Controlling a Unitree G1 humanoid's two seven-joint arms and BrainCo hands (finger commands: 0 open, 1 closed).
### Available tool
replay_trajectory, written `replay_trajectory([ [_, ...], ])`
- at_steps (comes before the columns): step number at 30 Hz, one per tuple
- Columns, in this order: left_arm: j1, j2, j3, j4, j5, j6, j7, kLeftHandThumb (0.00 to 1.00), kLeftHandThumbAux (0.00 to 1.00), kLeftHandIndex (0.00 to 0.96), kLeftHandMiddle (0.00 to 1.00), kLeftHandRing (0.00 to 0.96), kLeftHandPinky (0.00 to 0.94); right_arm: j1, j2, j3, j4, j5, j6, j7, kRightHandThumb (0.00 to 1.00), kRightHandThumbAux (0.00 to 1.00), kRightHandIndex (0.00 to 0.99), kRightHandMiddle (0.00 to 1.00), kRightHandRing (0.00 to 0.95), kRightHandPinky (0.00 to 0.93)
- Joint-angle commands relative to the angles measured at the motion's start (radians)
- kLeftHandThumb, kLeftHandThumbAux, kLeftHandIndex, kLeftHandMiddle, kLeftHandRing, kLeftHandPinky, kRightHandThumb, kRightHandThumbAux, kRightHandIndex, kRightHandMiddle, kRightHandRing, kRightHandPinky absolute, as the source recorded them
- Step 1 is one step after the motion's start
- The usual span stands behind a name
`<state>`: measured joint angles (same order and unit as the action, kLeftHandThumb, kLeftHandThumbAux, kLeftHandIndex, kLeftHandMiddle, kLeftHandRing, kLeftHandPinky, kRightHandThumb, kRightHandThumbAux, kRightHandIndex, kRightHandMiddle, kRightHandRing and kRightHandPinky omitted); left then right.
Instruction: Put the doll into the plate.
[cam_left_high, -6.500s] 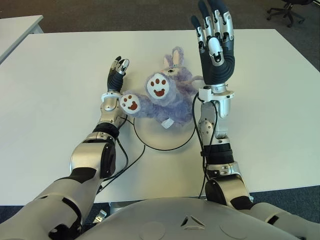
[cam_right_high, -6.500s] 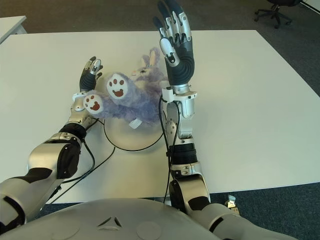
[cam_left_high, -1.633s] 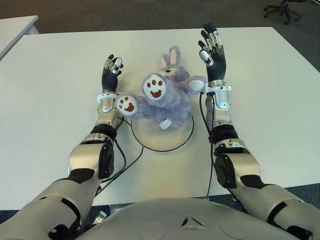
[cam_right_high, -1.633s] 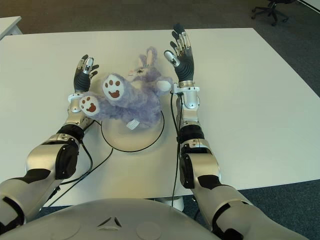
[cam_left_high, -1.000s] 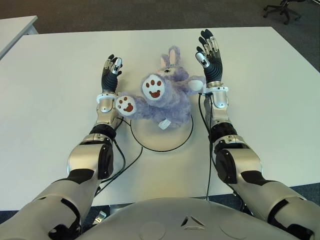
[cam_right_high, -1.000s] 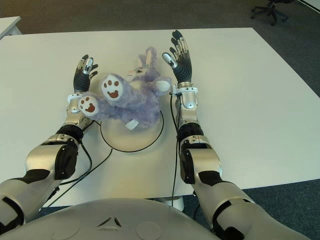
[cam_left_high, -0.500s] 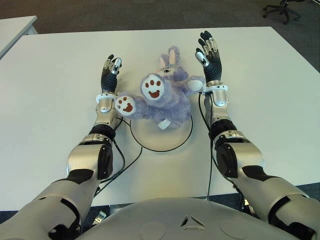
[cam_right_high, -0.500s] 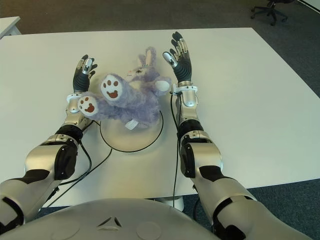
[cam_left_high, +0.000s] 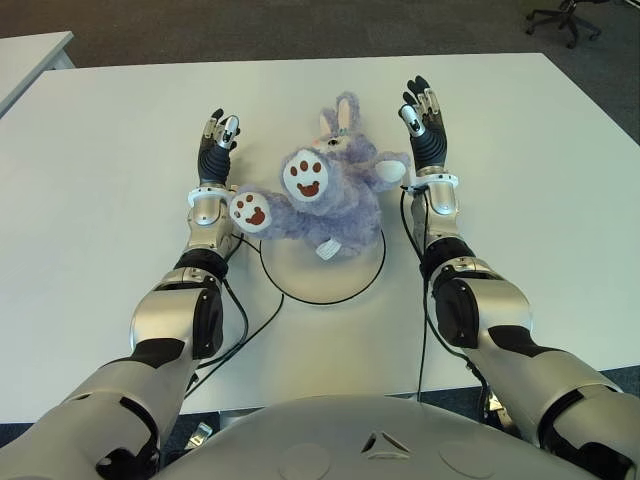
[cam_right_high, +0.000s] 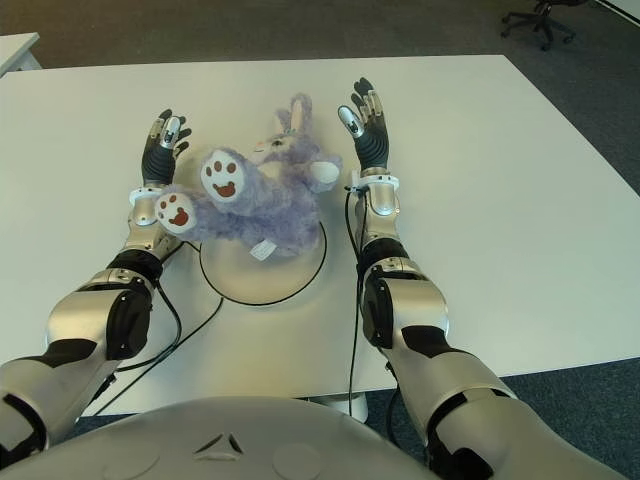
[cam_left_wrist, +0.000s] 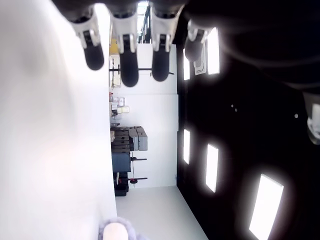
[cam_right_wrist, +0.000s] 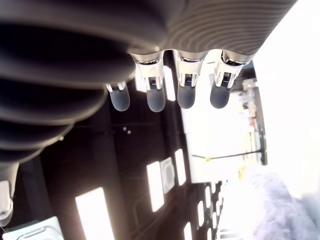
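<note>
A purple plush rabbit doll lies on its back on the white round plate, feet up with red paw prints, head and ears reaching past the plate's far rim onto the table. My left hand shows just left of the doll's foot, fingers straight and spread, holding nothing. To the right of the doll's arm my right hand is open too, its fingers extended with nothing in them. The doll's fur appears at the edge of the right wrist view.
The white table stretches around the plate. Black cables run from my forearms toward the near edge. A second table corner shows at the far left and an office chair stands on the carpet at the far right.
My right hand came down from high above the table to the doll's right side. In the last second both hands barely shifted; the doll stays put.
</note>
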<state>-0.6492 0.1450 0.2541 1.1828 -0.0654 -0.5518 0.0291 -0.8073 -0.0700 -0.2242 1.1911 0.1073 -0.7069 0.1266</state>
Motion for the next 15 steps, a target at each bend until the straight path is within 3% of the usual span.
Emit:
replay_trajectory([
  [1, 0.101, -0.003, -0.001, 0.058, 0.000, 0.035, -0.016, 0.000, 0.339, 0.009, 0.159, 0.175, 0.182, -0.015, 0.008, -0.005, 0.031, 0.000, 0.034, -0.014, 0.000, 0.502, 0.000, 0.000, 0.000, 0.000],
  [11, 0.104, -0.001, 0.008, 0.055, -0.012, 0.023, -0.023, 0.000, 0.328, 0.015, 0.166, 0.194, 0.187, -0.018, 0.008, -0.002, 0.055, -0.012, 0.050, -0.040, 0.000, 0.507, 0.000, 0.000, 0.000, 0.000],
  [15, 0.105, -0.002, 0.011, 0.053, -0.016, 0.018, -0.022, 0.000, 0.321, 0.020, 0.168, 0.207, 0.260, -0.019, 0.009, 0.002, 0.062, -0.019, 0.065, -0.057, 0.000, 0.499, 0.000, 0.000, 0.000, 0.000],
])
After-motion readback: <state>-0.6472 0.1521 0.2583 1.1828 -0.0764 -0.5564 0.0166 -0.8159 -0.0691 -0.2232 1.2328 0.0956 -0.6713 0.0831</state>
